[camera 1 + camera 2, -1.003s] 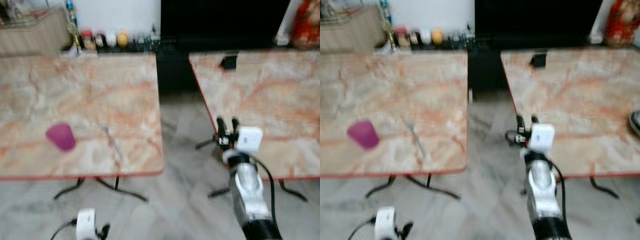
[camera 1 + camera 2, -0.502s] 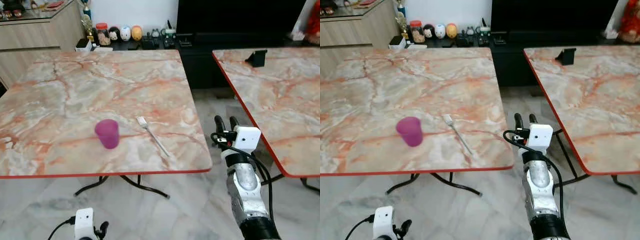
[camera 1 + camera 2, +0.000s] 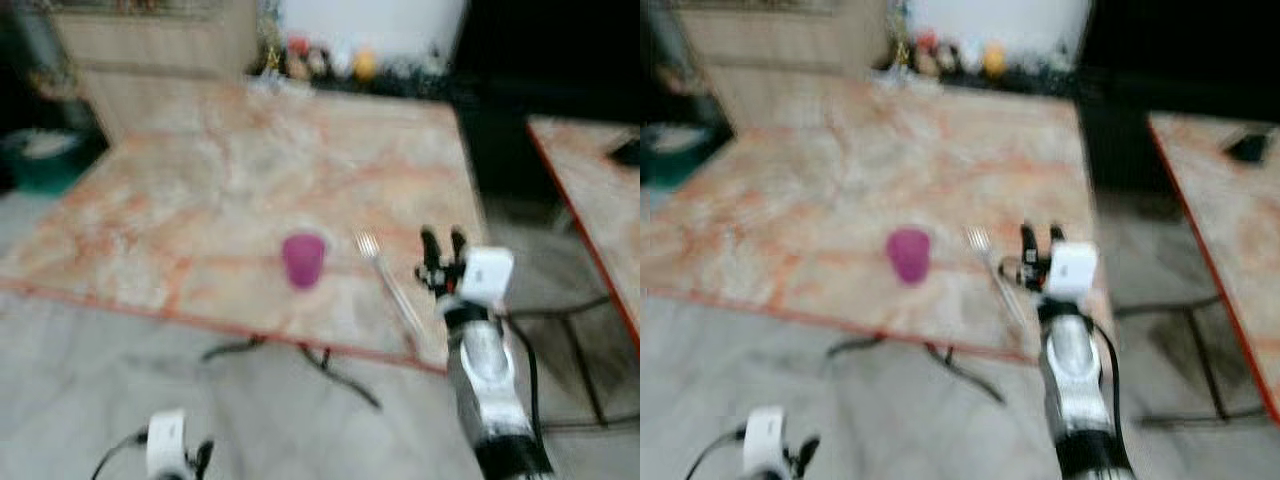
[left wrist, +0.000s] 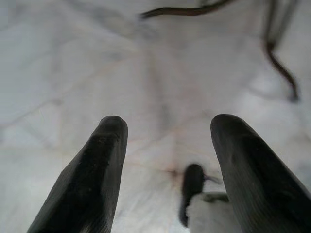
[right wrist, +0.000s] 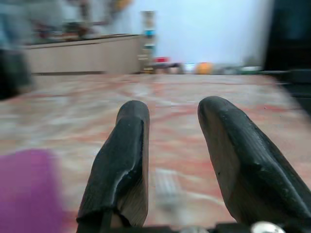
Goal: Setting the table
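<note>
The whole head view is seen to have swung since half a second ago: the marble worktop point(image 3: 200, 190) now sits more to the centre and at a slant, and the picture is blurred, so a turn or step of the robot is inferred, not a move of the things. The purple cup point(image 3: 302, 260) is found upright on the worktop near its front edge, with the fork point(image 3: 385, 275) lying just beside it toward the robot's right, apart from the cup, exactly as they were paired before. A second worktop point(image 3: 590, 190) is seen at the far right.

The right gripper point(image 3: 443, 248) is raised at the worktop's front right corner, close to the fork; in its wrist view the fingers point(image 5: 121, 160) are parted and nothing is held between them, and the fork and cup are blurred ahead of them. The left gripper point(image 4: 167, 145) hangs low over the floor, its fingers spread and empty.

The shift is judged to have brought the fork nearer to the right gripper, so an approach to it seems to be in hand; nothing is grasped yet.
</note>
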Motion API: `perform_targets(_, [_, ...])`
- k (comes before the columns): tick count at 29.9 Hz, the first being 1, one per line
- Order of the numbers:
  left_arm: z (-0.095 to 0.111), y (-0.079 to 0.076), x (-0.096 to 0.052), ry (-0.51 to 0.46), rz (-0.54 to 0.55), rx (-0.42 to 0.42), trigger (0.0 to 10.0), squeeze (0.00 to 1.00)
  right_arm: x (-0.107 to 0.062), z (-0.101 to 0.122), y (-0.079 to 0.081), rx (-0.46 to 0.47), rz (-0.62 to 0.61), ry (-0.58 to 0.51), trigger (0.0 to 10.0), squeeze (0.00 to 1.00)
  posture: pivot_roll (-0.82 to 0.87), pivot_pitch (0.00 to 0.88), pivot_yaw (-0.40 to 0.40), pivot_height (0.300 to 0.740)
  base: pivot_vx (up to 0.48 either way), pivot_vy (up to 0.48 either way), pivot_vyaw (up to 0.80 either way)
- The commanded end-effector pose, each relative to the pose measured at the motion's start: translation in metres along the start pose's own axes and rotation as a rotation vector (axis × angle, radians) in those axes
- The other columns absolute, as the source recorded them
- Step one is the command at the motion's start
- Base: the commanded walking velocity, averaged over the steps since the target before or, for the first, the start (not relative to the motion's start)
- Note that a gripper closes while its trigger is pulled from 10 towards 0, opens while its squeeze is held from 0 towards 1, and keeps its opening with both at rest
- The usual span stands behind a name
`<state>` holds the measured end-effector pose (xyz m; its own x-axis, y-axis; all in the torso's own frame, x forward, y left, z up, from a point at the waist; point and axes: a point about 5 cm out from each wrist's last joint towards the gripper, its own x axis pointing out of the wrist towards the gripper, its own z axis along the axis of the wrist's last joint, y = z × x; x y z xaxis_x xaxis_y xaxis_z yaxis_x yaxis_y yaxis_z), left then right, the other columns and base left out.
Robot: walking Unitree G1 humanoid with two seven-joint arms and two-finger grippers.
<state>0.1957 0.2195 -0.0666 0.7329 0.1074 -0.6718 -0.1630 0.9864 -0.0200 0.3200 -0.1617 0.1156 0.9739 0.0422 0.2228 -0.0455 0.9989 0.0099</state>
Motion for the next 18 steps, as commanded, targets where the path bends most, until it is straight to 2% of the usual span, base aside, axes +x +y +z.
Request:
perform_targets(1, [-0.010, -0.001, -0.003, 0.035, 0.000, -0.014, 10.0, 0.00, -0.002, -0.001, -0.003, -0.005, -0.004, 0.004, 10.0, 0.00, -0.06, 0.000, 0.010, 0.740, 0.000, 0.000, 0.80])
perform_targets(3, [-0.010, -0.001, -0.003, 0.035, 0.000, -0.014, 10.0, 0.00, -0.002, -0.001, -0.003, -0.005, -0.003, 0.005, 10.0, 0.00, -0.06, 0.000, 0.010, 0.740, 0.000, 0.000, 0.61])
perform_targets(13, [-0.010, 0.000, -0.003, 0.037, 0.002, -0.011, 10.0, 0.00, -0.001, -0.003, -0.009, 0.006, -0.033, 0.024, 10.0, 0.00, -0.06, 0.000, 0.009, 0.740, 0.000, 0.000, 0.00])
perform_targets(18, [-0.011, 0.000, -0.003, 0.035, 0.001, -0.014, 10.0, 0.00, -0.003, -0.009, -0.020, -0.013, -0.092, 0.072, 10.0, 0.00, -0.06, 0.000, 0.009, 0.740, 0.000, 0.000, 0.00])
